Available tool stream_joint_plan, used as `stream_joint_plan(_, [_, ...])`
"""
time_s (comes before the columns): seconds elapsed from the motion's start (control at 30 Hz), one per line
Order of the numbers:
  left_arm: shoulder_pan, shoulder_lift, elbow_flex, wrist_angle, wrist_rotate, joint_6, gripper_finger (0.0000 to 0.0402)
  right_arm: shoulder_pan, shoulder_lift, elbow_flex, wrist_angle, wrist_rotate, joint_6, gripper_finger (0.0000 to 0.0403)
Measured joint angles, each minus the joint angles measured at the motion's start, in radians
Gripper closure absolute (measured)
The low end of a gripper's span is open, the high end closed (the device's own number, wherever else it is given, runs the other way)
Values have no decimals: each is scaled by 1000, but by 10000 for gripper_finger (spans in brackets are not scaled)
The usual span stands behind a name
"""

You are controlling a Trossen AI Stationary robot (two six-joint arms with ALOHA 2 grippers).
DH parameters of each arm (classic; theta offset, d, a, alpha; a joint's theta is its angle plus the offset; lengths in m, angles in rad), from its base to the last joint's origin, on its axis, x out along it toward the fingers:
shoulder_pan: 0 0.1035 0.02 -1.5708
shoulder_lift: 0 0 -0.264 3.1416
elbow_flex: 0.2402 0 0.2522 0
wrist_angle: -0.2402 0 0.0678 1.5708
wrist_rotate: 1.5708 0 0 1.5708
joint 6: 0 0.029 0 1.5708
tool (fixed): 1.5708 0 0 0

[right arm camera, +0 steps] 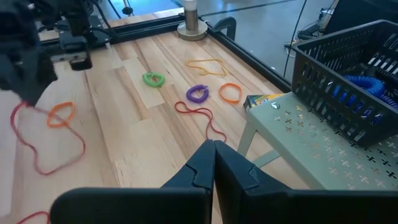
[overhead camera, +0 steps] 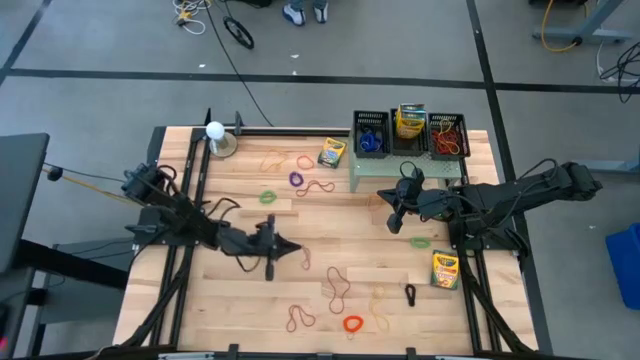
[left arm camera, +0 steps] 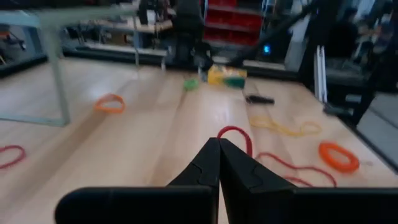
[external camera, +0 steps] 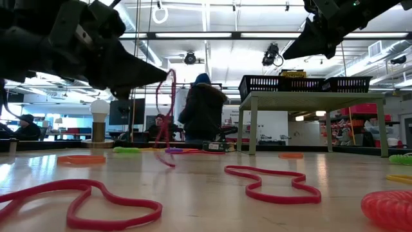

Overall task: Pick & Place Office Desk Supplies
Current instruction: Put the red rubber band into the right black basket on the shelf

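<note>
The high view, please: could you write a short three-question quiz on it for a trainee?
1. True or false: the left gripper is shut on a red rubber band.
2. How many black baskets sit on the green stand? A two, B three, C four.
3. Fill in: the right gripper, hovering beside the stand, is ____ (open or shut).
Key: 1 true; 2 B; 3 shut.
</note>
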Motion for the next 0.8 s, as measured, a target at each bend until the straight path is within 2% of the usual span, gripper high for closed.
stream_joint_plan(0.17, [34, 0, -66, 151, 0, 35, 397, 0, 0, 0, 0, 0, 0, 391])
stream_joint_plan(0.63, [149, 0, -69, 141, 53, 65, 397, 0, 0, 0, 0, 0, 0, 391])
stream_joint_plan(0.8, [177, 0, -64, 139, 129, 63, 397, 0, 0, 0, 0, 0, 0, 391])
